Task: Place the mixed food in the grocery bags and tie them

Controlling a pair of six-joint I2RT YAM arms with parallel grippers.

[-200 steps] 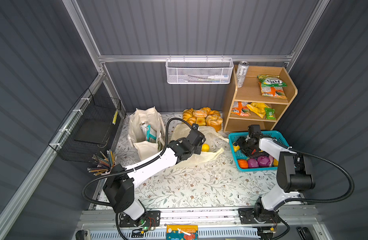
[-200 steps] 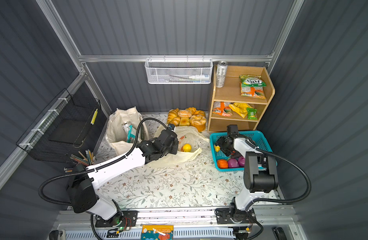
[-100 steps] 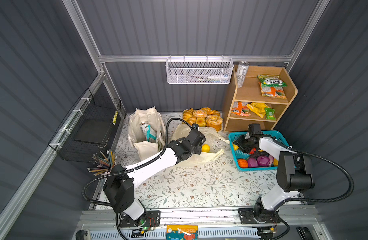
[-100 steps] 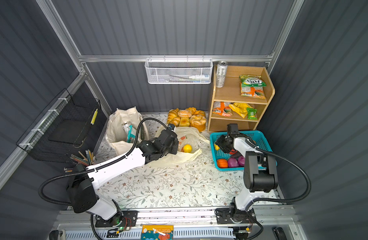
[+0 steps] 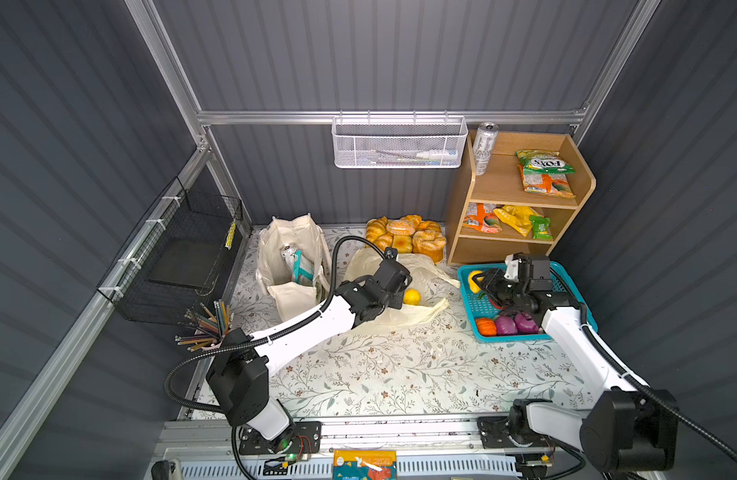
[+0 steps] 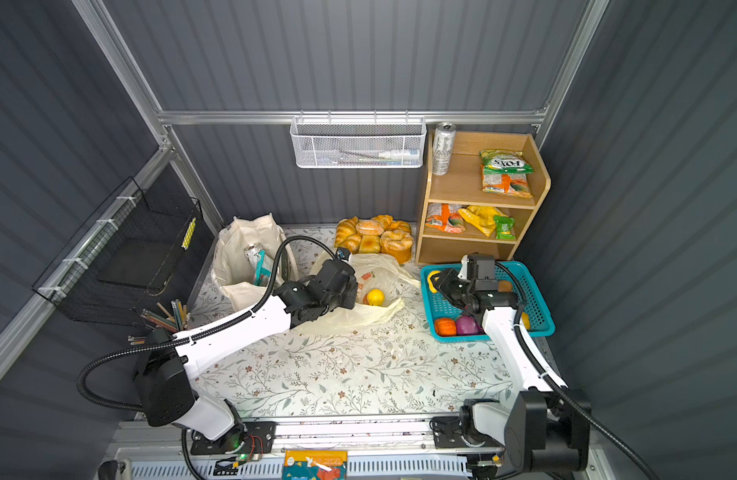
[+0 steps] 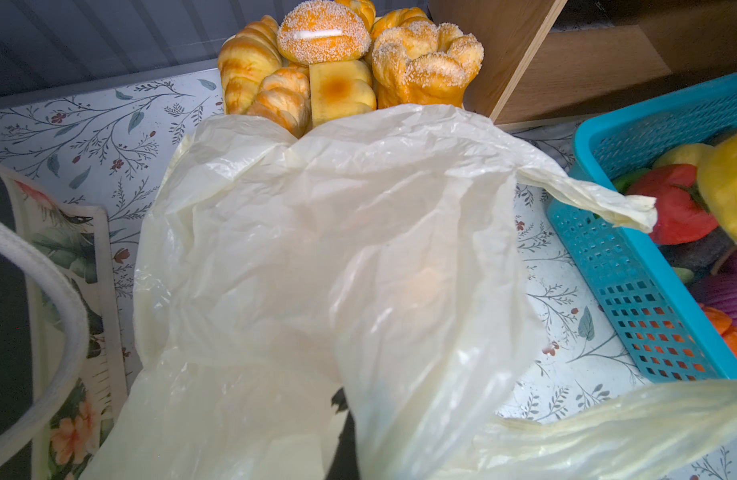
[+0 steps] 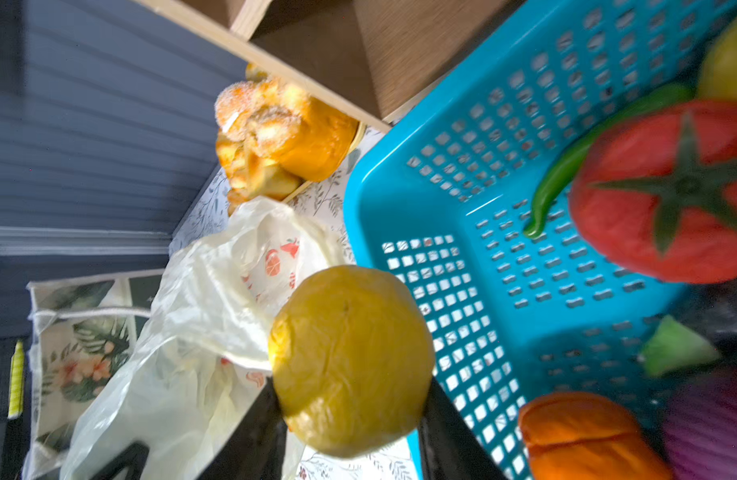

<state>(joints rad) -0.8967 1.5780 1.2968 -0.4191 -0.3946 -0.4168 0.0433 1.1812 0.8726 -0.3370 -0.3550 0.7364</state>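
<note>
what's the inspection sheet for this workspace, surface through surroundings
surface: floral table, lying flat
job's things: canvas tote holds a can and teal packet; plastic bag holds one lemon; toy vegetables in teal basket
clutter: bread rolls, pencils, snack packets on wooden shelf
grippers: left gripper shut on the plastic bag; right gripper shut on a second lemon
cables: black hose arches beside the tote
surroundings: grey walls, white mesh basket, black wire basket

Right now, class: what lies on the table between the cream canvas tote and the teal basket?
The pale-yellow plastic bag lies there, crumpled, between tote and basket; both top views show it.
</note>
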